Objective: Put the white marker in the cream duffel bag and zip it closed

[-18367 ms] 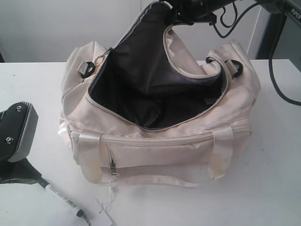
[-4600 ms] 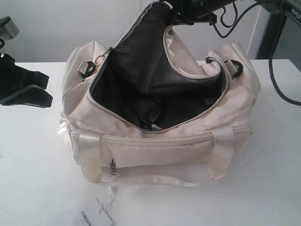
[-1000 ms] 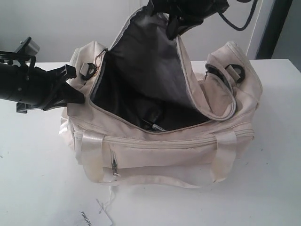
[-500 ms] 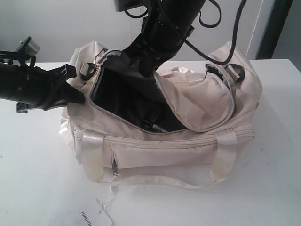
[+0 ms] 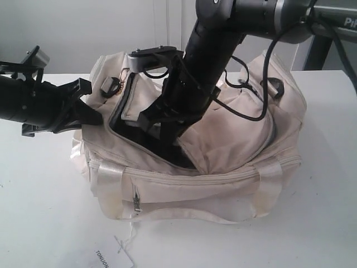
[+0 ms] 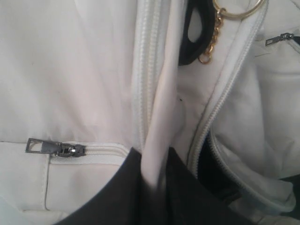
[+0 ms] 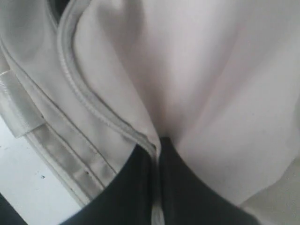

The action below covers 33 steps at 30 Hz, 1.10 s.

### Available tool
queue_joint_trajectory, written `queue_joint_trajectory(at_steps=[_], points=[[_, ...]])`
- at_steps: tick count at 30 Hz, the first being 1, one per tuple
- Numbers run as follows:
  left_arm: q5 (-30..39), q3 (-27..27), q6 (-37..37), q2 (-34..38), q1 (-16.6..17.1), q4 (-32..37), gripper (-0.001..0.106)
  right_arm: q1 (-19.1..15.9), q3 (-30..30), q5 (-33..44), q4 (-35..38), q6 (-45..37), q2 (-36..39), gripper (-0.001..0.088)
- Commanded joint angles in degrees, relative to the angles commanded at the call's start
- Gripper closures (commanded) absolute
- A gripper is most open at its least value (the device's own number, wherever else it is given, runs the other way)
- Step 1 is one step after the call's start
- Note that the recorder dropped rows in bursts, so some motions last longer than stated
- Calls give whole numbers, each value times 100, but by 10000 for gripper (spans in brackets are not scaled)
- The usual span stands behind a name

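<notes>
Cream duffel bag: right gripper is clamped on its flap edge, left gripper pinches end fabric. Lay that flap flat along the front edge before zipping.

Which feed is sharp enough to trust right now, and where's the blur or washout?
Left wrist view: crisp on the zipper teeth and gold chain pull. Right wrist view: soft, too close to the cream duffel bag. Exterior view: sharp, but the table washes out white.
</notes>
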Motion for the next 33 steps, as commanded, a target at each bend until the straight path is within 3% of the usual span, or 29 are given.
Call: queue_joint_trajectory(at_steps=[9,14,27,31,32,33], points=[[0,0,36,0,0,0,1053,0,16,0,371,24,-39,500],[-16,-10,121,0,0,16,1053,0,-158,0,344,24,-313,430],[-3,-10,225,0,0,59,1053,0,-200,-346,439,24,-667,452],[-3,-10,267,0,0,59,1053,0,-200,-346,489,24,-667,610],[-3,-10,267,0,0,59,1053,0,-200,-346,520,24,-667,672],[-3,-10,279,0,0,94,1053,0,-200,-367,557,24,-667,792]])
